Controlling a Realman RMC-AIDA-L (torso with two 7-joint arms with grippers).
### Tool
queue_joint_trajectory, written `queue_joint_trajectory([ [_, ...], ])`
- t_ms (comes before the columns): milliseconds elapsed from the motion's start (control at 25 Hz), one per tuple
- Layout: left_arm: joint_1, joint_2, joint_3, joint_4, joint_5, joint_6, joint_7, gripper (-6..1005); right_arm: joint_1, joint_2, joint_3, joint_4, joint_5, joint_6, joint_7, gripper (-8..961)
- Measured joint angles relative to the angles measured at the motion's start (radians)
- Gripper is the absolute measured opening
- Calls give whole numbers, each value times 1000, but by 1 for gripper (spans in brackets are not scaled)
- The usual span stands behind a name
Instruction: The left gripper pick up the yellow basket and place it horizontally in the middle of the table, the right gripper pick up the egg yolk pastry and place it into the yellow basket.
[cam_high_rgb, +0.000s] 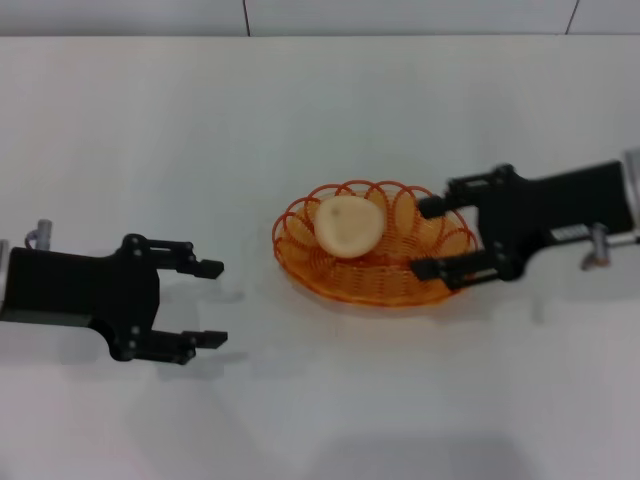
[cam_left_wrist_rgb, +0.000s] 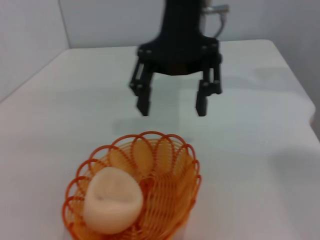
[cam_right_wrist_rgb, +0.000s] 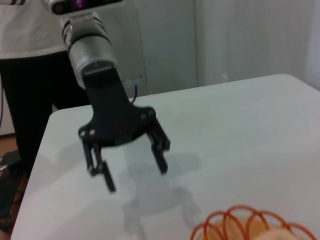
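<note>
The yellow basket (cam_high_rgb: 400, 283) lies lengthwise in the middle of the table (cam_high_rgb: 300, 120). The egg yolk pastry (cam_high_rgb: 347, 225) rests inside it, toward its left end. My right gripper (cam_high_rgb: 428, 238) is open and empty, its fingers over the basket's right end, apart from the pastry. My left gripper (cam_high_rgb: 213, 303) is open and empty, low over the table to the left of the basket. The left wrist view shows the basket (cam_left_wrist_rgb: 160, 165), the pastry (cam_left_wrist_rgb: 112, 200) and the right gripper (cam_left_wrist_rgb: 172, 105) beyond them. The right wrist view shows the left gripper (cam_right_wrist_rgb: 136, 177) and the basket's rim (cam_right_wrist_rgb: 240, 222).
A wall (cam_high_rgb: 400, 15) runs behind the table's far edge. In the right wrist view a person in a white top and dark trousers (cam_right_wrist_rgb: 25, 75) stands beyond the table's far corner, with floor showing past the table's edge.
</note>
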Motion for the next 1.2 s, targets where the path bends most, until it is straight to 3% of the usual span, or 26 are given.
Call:
queue_joint_trajectory([
  [80,-1,4,-12,-2,-2,0,0,714,-22,0,30,23,5,-12,-43,725],
  [400,-19,16,-41,-7,-11,6,-17,714,-27,-10,217,199,1,-118,-188,723],
  [560,-29,34,-42,-24,-31,8,-36,714,-27,-23,231,226,0,-129,-211,722],
  [800,-70,105,-42,-133,-92,42,-54,714,-25,-37,232,237,-1,-129,-216,721],
  [880,-75,118,-42,-149,-104,49,-54,714,-24,-39,232,238,-1,-129,-217,720],
  [1200,-76,113,-42,-144,-106,38,-63,714,-17,-43,225,240,-3,-126,-218,720],
])
